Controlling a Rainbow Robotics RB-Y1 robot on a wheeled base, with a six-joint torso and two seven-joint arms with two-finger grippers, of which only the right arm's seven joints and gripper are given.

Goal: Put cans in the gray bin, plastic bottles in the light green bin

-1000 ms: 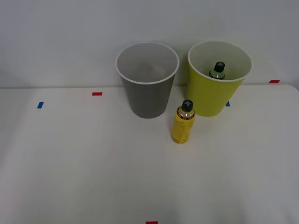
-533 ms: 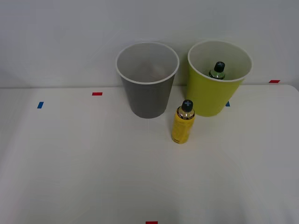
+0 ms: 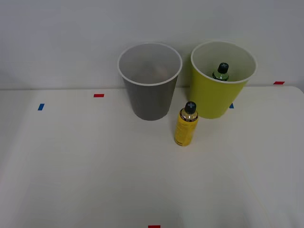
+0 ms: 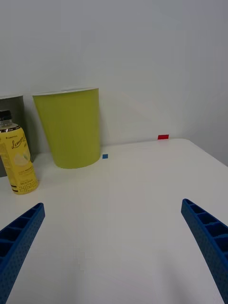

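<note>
- A white desk (image 3: 71, 166) carries two tall bins against a pale wall, with small red and blue tape marks scattered on its surface.
- The gray bin (image 3: 150, 97) stands at the back of the desk, left of the light green bin (image 3: 213, 97); the two sit near each other but apart, and what lies in the gray bin's pale inside cannot be made out.
- The right hand (image 4: 114, 247) hovers low over bare desk, its blue ribbed fingers (image 4: 19, 237) spread wide and gripping nothing.
- A yellow lemon-drink bottle (image 3: 185, 127) with a black cap stands upright just in front of the gap between the bins.
- A dark green bottle (image 3: 221, 72) with a black screw cap rests inside the light green bin.
</note>
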